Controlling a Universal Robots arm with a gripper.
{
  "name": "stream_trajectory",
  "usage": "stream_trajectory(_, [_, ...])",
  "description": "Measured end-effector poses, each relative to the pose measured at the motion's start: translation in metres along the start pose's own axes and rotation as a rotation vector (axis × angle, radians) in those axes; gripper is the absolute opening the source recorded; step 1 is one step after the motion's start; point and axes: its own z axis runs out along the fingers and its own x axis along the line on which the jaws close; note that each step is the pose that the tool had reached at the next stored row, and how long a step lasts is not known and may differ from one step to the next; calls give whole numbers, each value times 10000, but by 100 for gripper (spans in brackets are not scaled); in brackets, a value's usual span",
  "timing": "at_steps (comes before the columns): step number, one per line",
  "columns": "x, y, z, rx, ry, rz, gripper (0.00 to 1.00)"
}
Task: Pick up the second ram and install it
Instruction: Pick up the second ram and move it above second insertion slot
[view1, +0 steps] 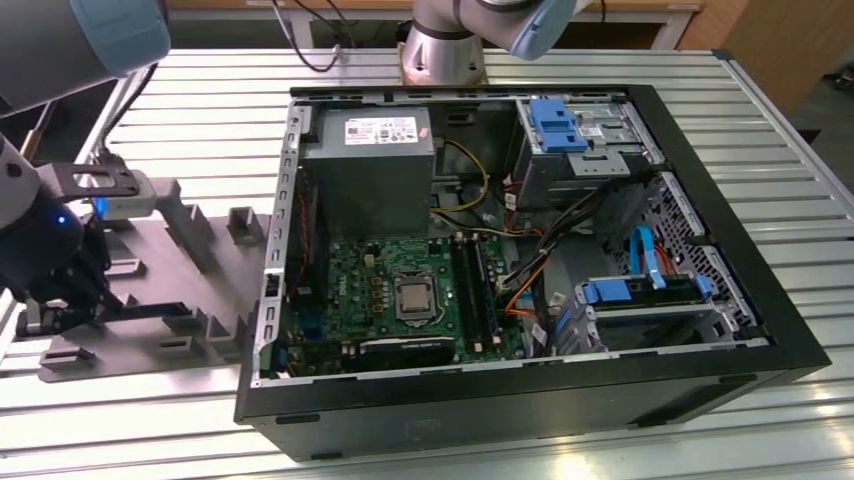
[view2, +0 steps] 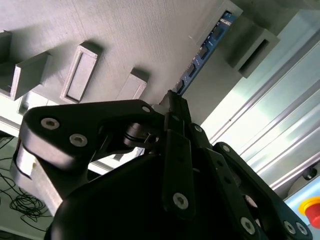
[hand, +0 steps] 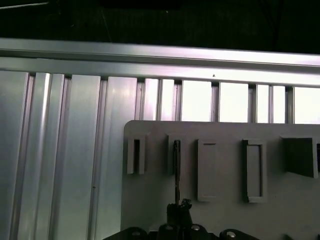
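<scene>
Over at the grey tray on the bench, the arm has its hand down low. Its fingers are drawn together, pinched on the thin edge of the second ram. The stick stands on edge in a slot of the tray, between the upright blocks, well apart from the open computer case and the motherboard inside it.

What worries me is the hold. The fingers bite a very narrow edge, and the part of the stick under the hand is hidden, so I cannot tell whether the grip is centred. If it is off to one end, I'd expect the stick to tip as it rises and catch on the slot's walls, or twist between the pads. A stick held crooked would then meet the black memory slots askew.

The second wrist view gives the blue-green board and its chips running away from the fingertips. The first wrist view shows the second ram edge-on as a dark line, square to the tray's row of slots. The exterior view alone places the case, and in it the hand is just a dark mass over the tray.
</scene>
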Motion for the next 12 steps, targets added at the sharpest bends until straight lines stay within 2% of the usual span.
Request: stream_trajectory(12, [-5, 9, -205, 12, -38, -2, 11])
